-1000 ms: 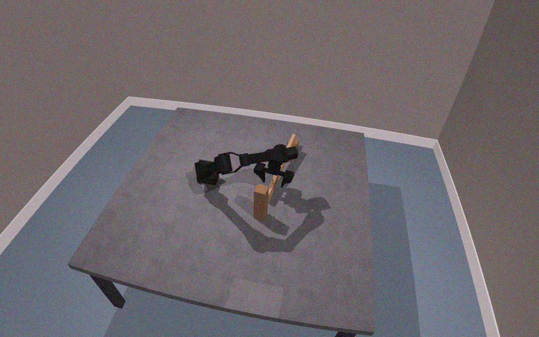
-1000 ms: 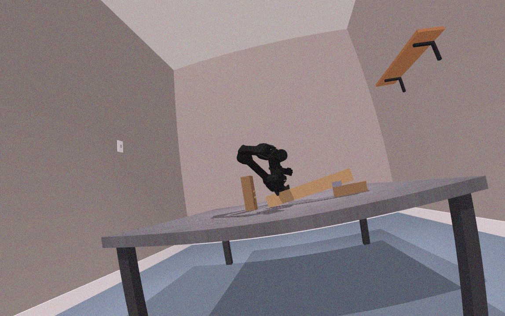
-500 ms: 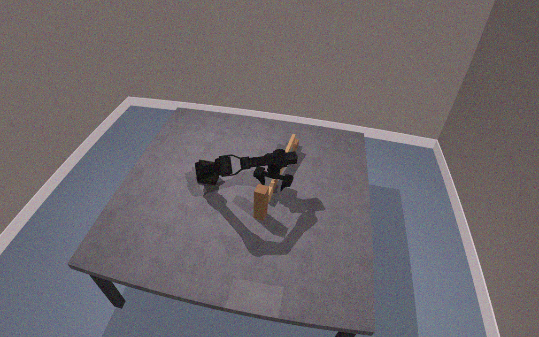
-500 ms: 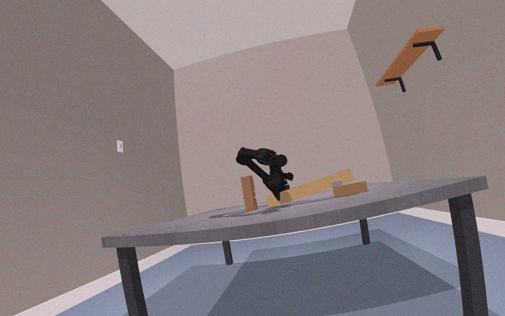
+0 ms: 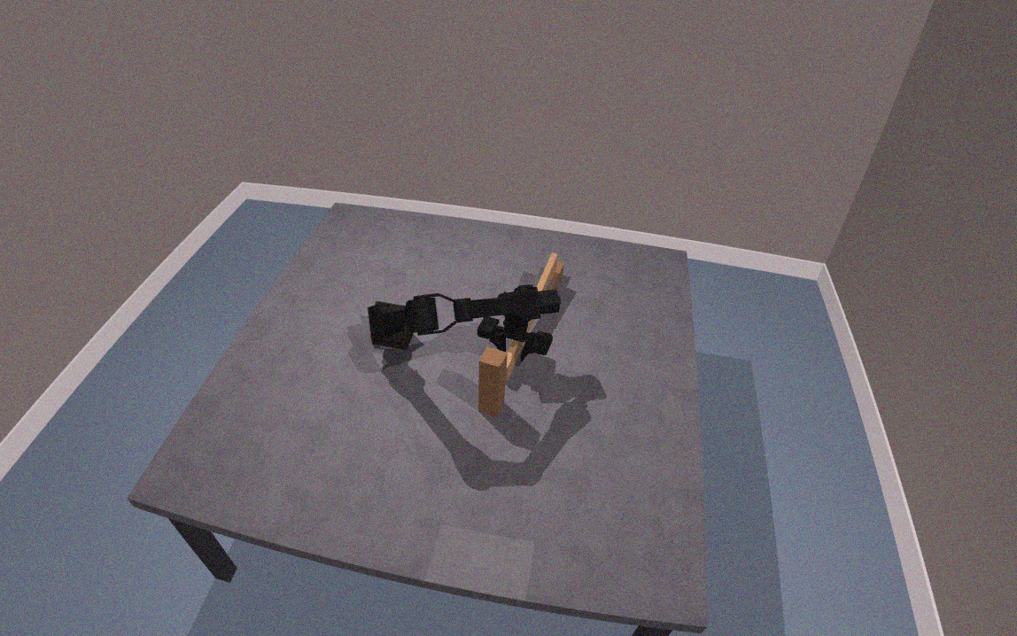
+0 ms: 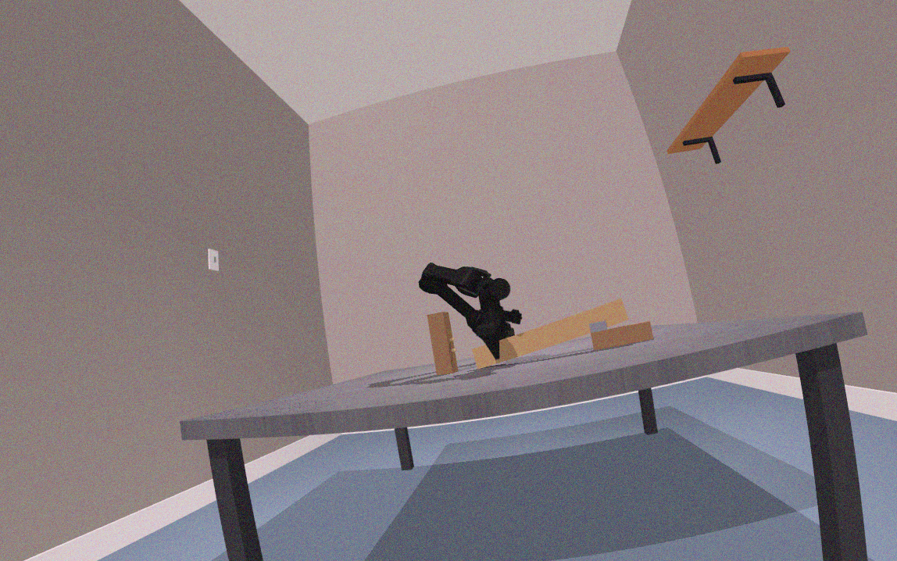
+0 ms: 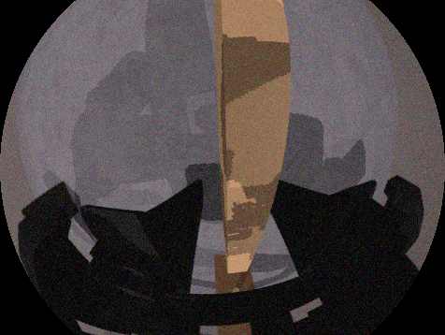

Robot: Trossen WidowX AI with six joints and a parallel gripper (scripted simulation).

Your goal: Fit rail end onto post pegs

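Straddles the near part of the long wooden rail (image 5: 547, 277) (image 6: 562, 326) (image 7: 257, 122) with the gripper (image 5: 513, 349) (image 6: 496, 353) (image 7: 231, 182), pointed down and roughly half open, with no firm hold on the wood. Shows a gap between one finger and the rail in the wrist view, with the other finger right beside the opposite side; cannot tell there whether touching. Reaches over from the side with the black arm (image 5: 487, 307) (image 6: 456, 304), bent high above the table (image 5: 337, 450) (image 6: 462, 405).

Slopes, in the case of the rail, from a raised far end down to a near end low at the tabletop. Leans at the far end in the grey bracket (image 6: 598, 326) on the low footboard block (image 6: 621, 336). Stops short of the upright post (image 5: 492, 383) (image 6: 441, 344) (image 7: 224, 271) at the near end, with a narrow gap between. Leaves the pegs (image 6: 452, 344) outside the rail, sticking out of the post toward it. Hides the holes in the rail's end from all three views.
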